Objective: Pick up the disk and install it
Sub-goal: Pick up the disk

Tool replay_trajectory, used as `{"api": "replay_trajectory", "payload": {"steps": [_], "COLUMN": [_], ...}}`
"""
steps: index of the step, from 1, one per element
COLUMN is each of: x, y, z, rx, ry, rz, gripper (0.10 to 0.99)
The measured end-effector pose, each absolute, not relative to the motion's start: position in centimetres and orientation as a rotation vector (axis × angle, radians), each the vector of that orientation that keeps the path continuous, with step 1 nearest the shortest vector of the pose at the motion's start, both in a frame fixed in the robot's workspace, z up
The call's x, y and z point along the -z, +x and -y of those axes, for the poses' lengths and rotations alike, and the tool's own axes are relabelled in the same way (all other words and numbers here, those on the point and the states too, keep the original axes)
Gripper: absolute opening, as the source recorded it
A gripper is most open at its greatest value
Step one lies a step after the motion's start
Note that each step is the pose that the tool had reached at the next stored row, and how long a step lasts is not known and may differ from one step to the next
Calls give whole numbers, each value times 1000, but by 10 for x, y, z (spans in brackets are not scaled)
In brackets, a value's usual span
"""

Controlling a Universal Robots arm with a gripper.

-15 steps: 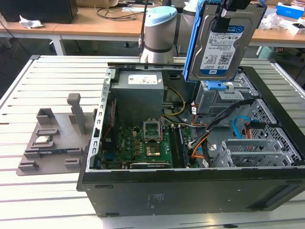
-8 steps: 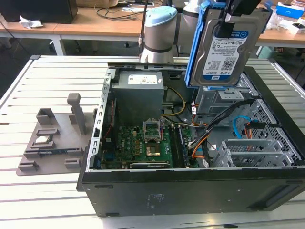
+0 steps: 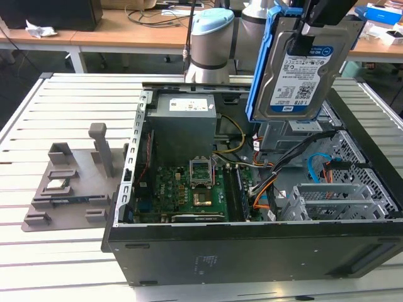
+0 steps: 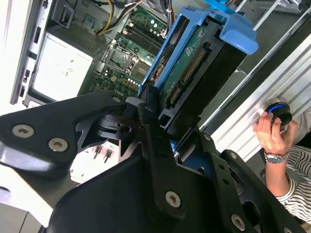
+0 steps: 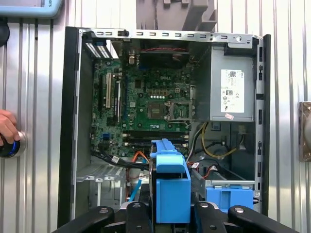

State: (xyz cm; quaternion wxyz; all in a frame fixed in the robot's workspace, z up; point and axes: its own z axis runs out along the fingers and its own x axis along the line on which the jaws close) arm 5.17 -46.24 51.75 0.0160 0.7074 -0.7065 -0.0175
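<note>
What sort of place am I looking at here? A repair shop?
Most likely a robotics lab or test bench, not a shop: an open computer case lies on a slatted metal table, a robot arm with its tool holds a blue-framed disk above it, and cluttered desks stand behind.

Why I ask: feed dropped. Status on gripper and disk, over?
Gripper jaws shut on the disk. Disk held on edge above the open case, not installed. Cables beneath it.
</note>
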Motion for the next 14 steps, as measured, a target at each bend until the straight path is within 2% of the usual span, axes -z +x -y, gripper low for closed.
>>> {"api": "replay_trajectory", "payload": {"steps": [14], "x": [-517], "y": [52], "z": [487], "rx": [54], "ry": [2200], "rz": [2197], "gripper": [365]}}
